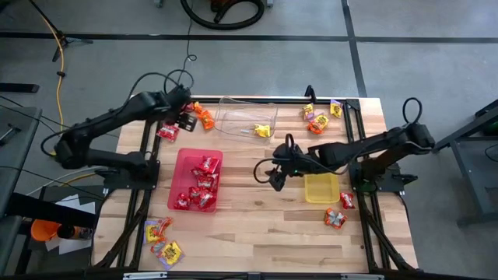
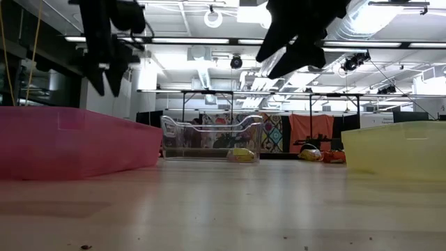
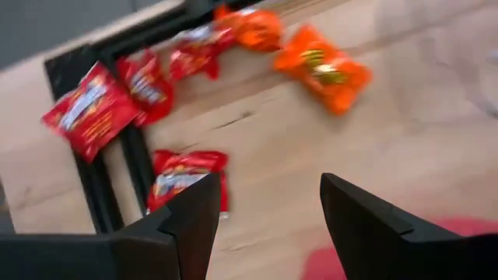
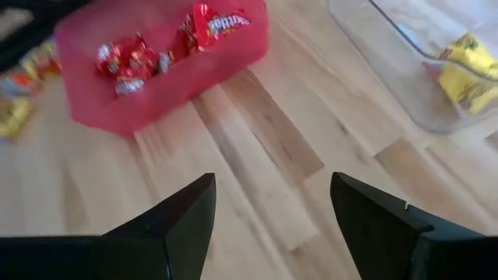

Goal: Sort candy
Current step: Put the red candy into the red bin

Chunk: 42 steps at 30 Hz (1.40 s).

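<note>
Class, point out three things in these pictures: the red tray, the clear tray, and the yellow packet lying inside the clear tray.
red tray (image 1: 185, 159): high view, bare floor near its rim.
clear tray (image 1: 237, 115): high view, empty part of its floor.
yellow packet (image 1: 263, 131): high view, middle of the wrapper.

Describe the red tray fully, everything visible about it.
The red tray is a translucent, pinkish-red plastic rectangle with low upright walls, lying flat on the wooden table left of centre, its long side running front to back. Shiny red candy packets are piled inside, mostly toward its near end. No gripper touches it; the clear tray stands apart, behind it.
</note>
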{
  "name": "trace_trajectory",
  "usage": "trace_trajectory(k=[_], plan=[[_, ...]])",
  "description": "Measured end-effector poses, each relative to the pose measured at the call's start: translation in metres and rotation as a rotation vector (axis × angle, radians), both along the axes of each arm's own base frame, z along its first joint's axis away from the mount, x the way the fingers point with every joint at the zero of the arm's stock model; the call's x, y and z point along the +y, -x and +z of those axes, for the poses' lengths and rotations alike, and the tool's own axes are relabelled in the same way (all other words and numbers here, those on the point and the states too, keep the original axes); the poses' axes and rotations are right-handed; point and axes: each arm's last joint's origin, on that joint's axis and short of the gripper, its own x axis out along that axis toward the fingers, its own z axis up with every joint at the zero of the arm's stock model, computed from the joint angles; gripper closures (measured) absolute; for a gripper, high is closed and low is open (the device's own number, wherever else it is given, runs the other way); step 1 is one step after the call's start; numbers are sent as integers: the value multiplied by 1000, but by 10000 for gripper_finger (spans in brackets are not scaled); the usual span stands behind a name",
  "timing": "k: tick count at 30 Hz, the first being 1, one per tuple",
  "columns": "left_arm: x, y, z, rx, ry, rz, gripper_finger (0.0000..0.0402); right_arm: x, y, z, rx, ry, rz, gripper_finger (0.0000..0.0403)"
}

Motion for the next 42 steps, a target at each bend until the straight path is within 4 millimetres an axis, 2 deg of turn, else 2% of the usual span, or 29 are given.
trace_trajectory(k=[4,12,16,22,29,33,38,40,42], plan=[[5,6,-27,20,58,155,193,-8,-1,0,28,70,73,155],[-17,29,-80,39,147,481,193,-22,-2,-1,59,119,219,155],[-19,33,-95,-32,95,618,193,-29,-3,-1,66,141,244,155],[-14,33,-118,-181,0,787,193,-40,-3,-1,63,115,181,155],[-12,45,-143,-300,-102,1054,193,-44,-3,-1,57,92,144,155],[-8,50,-156,-404,-139,1112,193,-44,-4,0,43,74,124,155],[-9,58,-166,-446,-151,1171,193,-44,-5,1,23,56,103,155],[-10,59,-167,-446,-150,1181,202,-44,-5,1,12,45,92,155],[-10,59,-167,-437,-147,1170,228,-44,-6,2,1,42,88,155]])
